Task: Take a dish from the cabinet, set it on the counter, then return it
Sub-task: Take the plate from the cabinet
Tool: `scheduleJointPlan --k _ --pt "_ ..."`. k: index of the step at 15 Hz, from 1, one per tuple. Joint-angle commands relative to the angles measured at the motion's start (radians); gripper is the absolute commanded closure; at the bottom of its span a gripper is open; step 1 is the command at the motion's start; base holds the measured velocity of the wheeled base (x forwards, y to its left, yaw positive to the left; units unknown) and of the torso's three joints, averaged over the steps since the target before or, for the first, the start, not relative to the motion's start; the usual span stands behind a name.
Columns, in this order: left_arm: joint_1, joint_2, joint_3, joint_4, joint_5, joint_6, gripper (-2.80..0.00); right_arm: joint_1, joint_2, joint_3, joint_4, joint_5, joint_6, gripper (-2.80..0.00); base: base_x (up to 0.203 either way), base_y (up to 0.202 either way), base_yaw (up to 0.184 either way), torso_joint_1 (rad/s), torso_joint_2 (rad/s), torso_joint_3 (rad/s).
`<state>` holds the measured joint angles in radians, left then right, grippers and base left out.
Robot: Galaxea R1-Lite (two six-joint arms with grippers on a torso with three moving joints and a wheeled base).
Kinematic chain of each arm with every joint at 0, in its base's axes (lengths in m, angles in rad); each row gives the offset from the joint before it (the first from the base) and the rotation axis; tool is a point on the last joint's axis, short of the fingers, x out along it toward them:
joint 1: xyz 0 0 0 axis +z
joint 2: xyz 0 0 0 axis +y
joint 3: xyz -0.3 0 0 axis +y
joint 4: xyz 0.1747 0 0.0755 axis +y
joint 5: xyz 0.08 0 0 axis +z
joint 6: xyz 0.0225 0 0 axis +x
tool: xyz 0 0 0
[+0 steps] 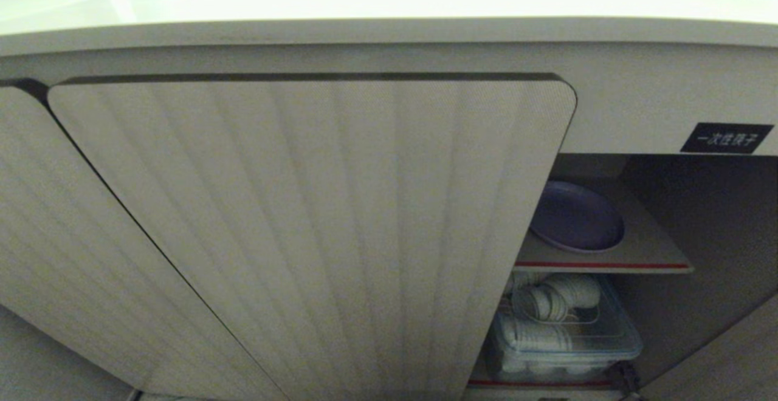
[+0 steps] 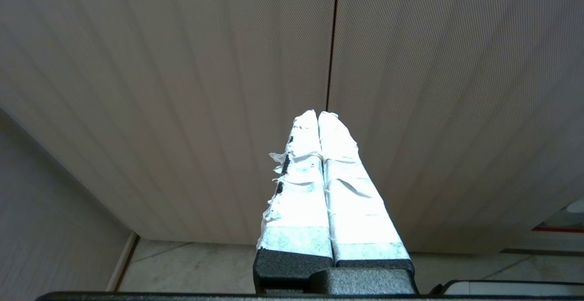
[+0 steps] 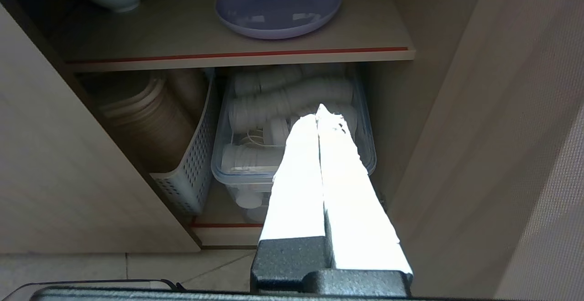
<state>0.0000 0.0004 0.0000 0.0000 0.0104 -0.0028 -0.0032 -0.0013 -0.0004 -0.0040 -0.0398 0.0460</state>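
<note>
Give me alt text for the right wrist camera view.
The shut right gripper points into the open cabinet, where a lavender dish sits on the red-edged upper shelf. Below, a clear bin of white cups stands beside a white perforated basket.

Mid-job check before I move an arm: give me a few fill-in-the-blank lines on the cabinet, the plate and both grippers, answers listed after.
1. The purple dish rests on the cabinet shelf with the ____ front edge.
2. Below that shelf, a clear bin holds stacks of white ____.
3. The right gripper has its fingers ____, holding nothing.
4. The left gripper points at the ribbed ____ of the cabinet.

Missing words: red; cups; shut; doors
</note>
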Motion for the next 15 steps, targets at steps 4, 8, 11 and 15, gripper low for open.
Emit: scheduleJointPlan --k 4,8,11,15 --pt "0.0 0.0 0.0 0.0 0.0 0.0 0.0 0.0 0.001 0.0 -0.001 0.0 0.0 0.0 0.0 0.0 0.0 0.0 0.0 0.0" --pt "0.0 0.0 0.0 0.0 0.0 0.0 0.0 0.0 0.001 0.0 -0.001 0.0 0.0 0.0 0.0 0.0 0.0 0.0 0.0 0.0" --pt "0.0 0.0 0.0 0.0 0.0 0.0 0.0 0.0 0.001 0.0 -0.001 0.0 0.0 0.0 0.0 0.0 0.0 0.0 0.0 0.0" --pt "0.0 0.0 0.0 0.0 0.0 0.0 0.0 0.0 0.001 0.0 -0.001 0.0 0.0 0.0 0.0 0.0 0.0 0.0 0.0 0.0"
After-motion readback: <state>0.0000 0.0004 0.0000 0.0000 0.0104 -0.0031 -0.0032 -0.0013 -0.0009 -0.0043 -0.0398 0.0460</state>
